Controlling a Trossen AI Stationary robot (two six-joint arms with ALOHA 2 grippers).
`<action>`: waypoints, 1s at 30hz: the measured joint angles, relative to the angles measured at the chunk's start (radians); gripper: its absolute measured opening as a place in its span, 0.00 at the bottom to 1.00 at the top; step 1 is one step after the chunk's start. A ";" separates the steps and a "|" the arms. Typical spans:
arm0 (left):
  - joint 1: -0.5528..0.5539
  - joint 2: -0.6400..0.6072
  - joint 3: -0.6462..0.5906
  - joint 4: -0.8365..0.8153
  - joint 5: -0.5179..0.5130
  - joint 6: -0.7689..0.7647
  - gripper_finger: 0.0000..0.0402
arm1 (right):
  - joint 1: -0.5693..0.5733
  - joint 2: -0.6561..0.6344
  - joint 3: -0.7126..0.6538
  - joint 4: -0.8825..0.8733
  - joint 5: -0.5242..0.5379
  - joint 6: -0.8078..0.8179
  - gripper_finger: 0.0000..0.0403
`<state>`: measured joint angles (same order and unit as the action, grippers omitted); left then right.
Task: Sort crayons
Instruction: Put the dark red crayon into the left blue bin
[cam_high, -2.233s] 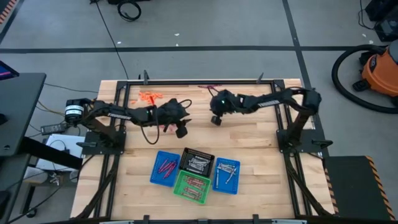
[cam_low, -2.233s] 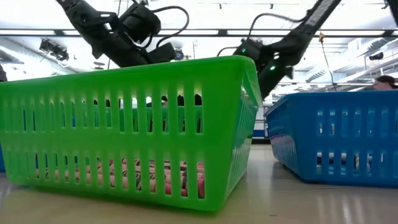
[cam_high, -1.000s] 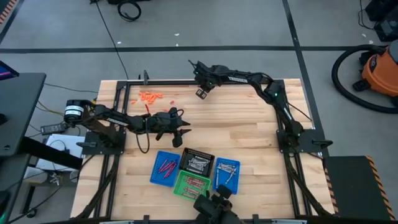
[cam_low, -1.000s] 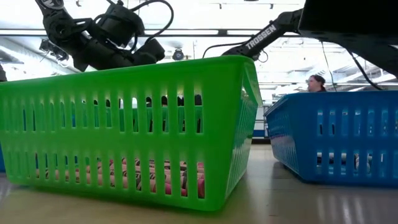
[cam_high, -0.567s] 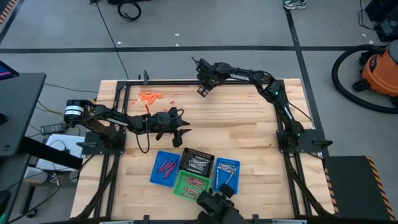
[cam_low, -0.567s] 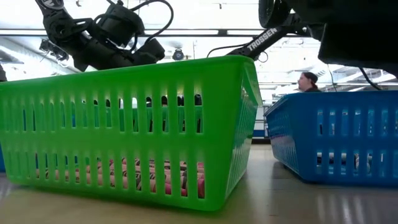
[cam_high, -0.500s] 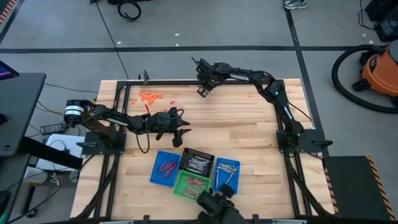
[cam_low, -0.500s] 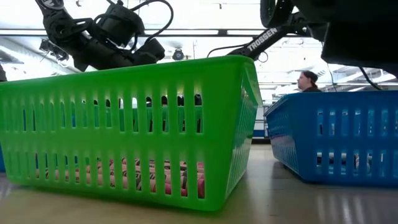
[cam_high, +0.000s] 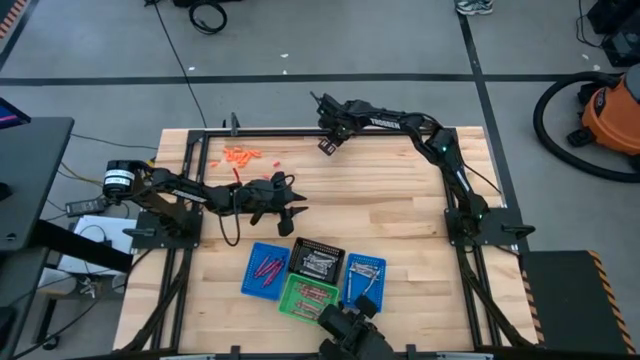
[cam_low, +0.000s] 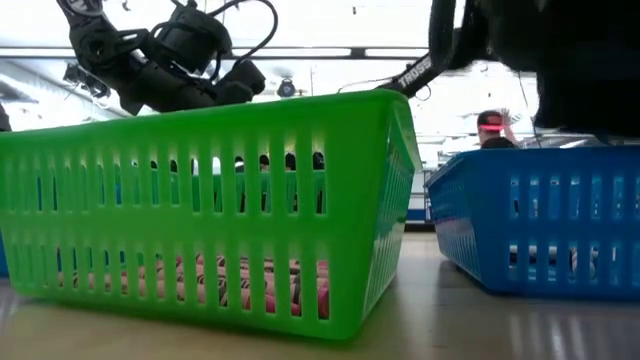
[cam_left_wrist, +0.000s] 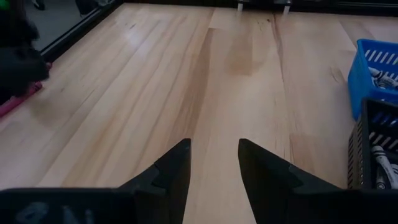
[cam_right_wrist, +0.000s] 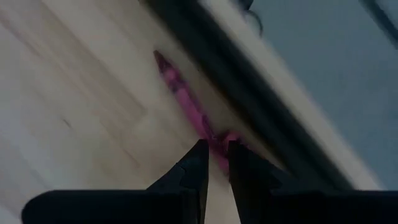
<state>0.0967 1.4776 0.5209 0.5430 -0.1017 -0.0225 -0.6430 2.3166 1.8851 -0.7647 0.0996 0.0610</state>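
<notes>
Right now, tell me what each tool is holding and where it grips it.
Left tool: open, nothing held. Right tool: fingers narrowly apart at one end of a pink crayon by the table's far edge; a grip cannot be told.

High view: overhead, facing down at a slant on the whole surface (cam_high: 400, 210). Low view: at surface height, very near the green basket (cam_low: 210, 200), also visible from above. Left wrist view: looks across bare boards toward the table's right side, the black basket (cam_left_wrist: 376, 155) at the picture's right edge. Right wrist view: close above a pink crayon (cam_right_wrist: 186, 102) at the surface's edge.
</notes>
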 joint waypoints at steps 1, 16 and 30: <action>0.000 0.000 0.000 0.003 0.000 0.004 0.36 | 0.000 0.005 -0.001 -0.011 -0.013 0.000 0.17; 0.003 -0.013 0.000 0.015 0.000 0.010 0.36 | 0.033 0.015 0.000 -0.075 -0.019 -0.020 0.17; 0.003 -0.054 0.000 -0.008 0.000 0.011 0.36 | 0.013 0.011 0.000 -0.134 -0.104 -0.072 0.05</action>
<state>0.0994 1.4235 0.5213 0.5348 -0.1016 -0.0120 -0.6300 2.3280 1.8851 -0.8990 -0.0048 -0.0114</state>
